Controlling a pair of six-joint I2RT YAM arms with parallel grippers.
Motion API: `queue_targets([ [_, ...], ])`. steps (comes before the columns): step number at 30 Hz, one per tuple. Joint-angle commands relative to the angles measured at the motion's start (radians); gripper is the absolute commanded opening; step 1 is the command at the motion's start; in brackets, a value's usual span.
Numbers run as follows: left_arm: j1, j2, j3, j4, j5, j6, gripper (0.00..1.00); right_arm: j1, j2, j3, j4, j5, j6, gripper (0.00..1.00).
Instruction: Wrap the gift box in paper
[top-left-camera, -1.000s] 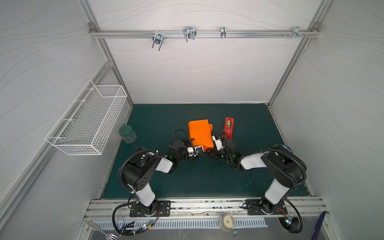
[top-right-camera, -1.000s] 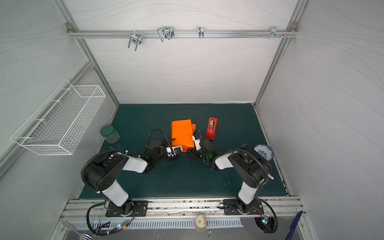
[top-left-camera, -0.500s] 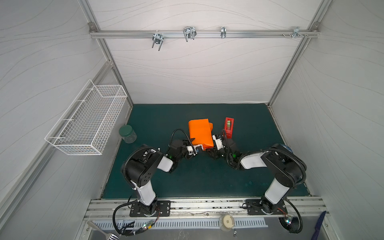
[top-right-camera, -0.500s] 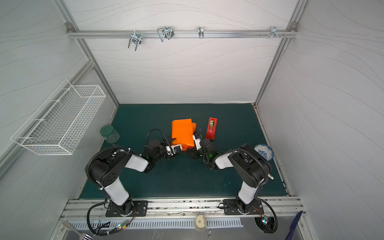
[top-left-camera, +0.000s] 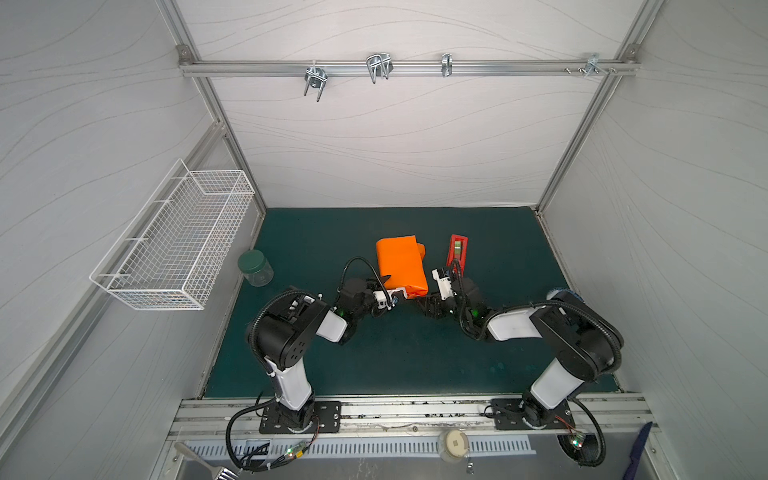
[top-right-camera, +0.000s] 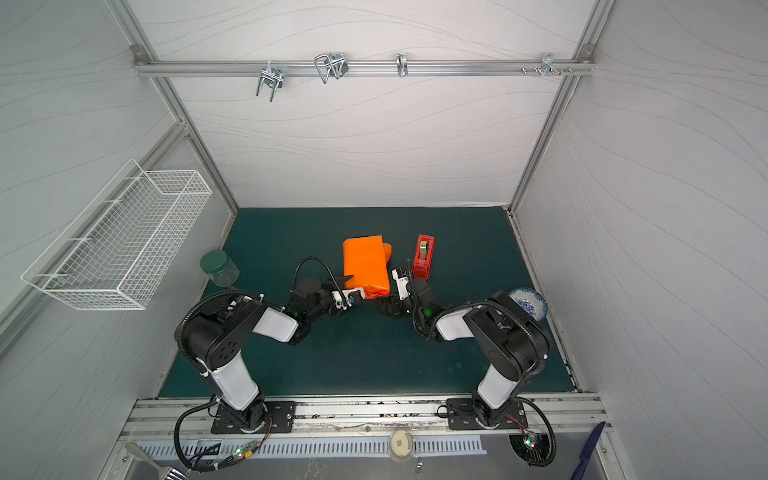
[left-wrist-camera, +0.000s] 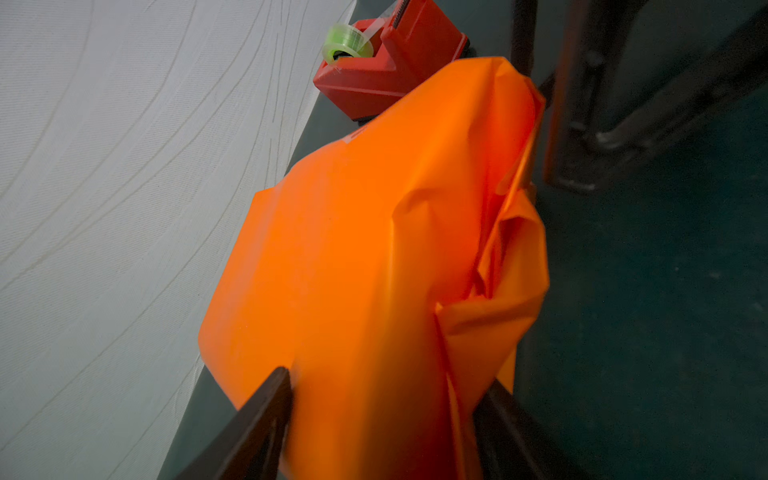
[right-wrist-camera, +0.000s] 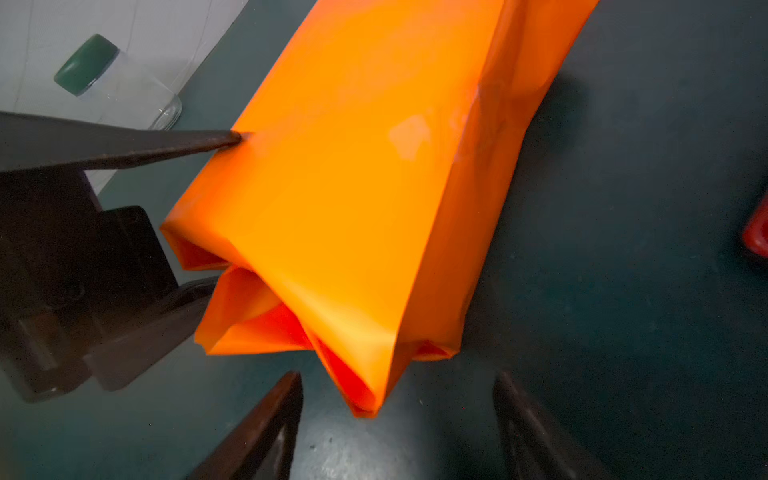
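Observation:
The orange paper (top-left-camera: 399, 266) (top-right-camera: 365, 266) is folded round a low block at mid-table; the gift box is hidden inside it. The near end is loose, with open creased flaps (right-wrist-camera: 299, 324). My left gripper (top-left-camera: 392, 289) (left-wrist-camera: 386, 395) is shut on the near left end of the wrapped paper (left-wrist-camera: 353, 249). One of its fingers (right-wrist-camera: 199, 139) lies on top and the other presses the lower flap. My right gripper (top-left-camera: 424, 305) (right-wrist-camera: 399, 386) stands open just short of the near right corner. A pointed fold hangs ahead of its fingers, and nothing is between them.
A red tape dispenser (top-left-camera: 456, 251) (left-wrist-camera: 390, 70) stands just right of the package, close to my right wrist. A green-lidded glass jar (top-left-camera: 254, 268) sits at the left wall under the wire basket (top-left-camera: 174, 241). A blue-patterned bowl (top-right-camera: 528, 303) lies behind the right arm.
The left gripper's jaws have narrowed onto the paper's near end. The right gripper's jaws have spread wider. The package has stayed where it was.

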Motion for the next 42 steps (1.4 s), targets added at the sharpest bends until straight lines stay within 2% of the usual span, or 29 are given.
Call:
queue_targets([
  [1, 0.008, 0.034, 0.003, -0.074, -0.015, -0.013, 0.69, -0.002, 0.013, 0.012, 0.0, -0.018, 0.004, 0.77],
  [10, 0.008, 0.035, 0.006, -0.078, -0.018, -0.012, 0.7, 0.035, 0.045, 0.059, -0.025, 0.014, -0.014, 0.81],
  [18, 0.008, 0.033, 0.006, -0.078, -0.019, -0.012, 0.71, 0.052, 0.082, 0.103, 0.022, 0.049, 0.026, 0.88],
  [32, 0.008, 0.035, 0.006, -0.083, -0.02, -0.006, 0.72, 0.051, 0.089, 0.121, 0.039, 0.087, 0.096, 0.8],
  [42, 0.008, 0.035, 0.006, -0.084, -0.021, -0.003, 0.72, 0.028, 0.082, 0.126, 0.042, 0.038, 0.189, 0.82],
])
